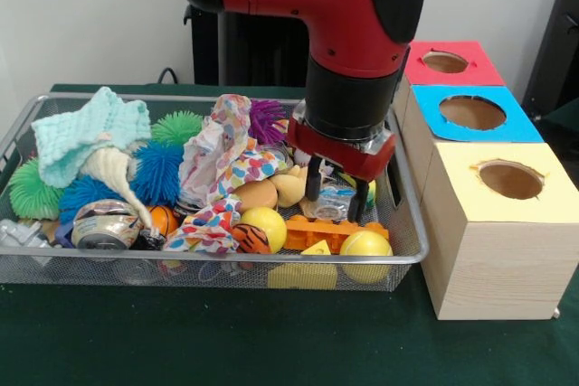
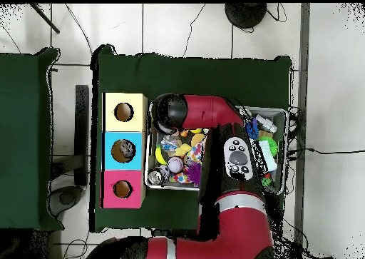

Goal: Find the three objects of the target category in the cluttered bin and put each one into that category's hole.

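Green table, can (image 1: 105, 226) far from pincer (image 1: 336, 196)

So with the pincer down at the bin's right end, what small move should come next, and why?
Probably close on the silvery item under the pincer, if not already gripped, and lift straight up. The pincer sits low in the bin right over it, yellow balls and an orange toy crowd it, and the blue-topped hole lies just beside this end.
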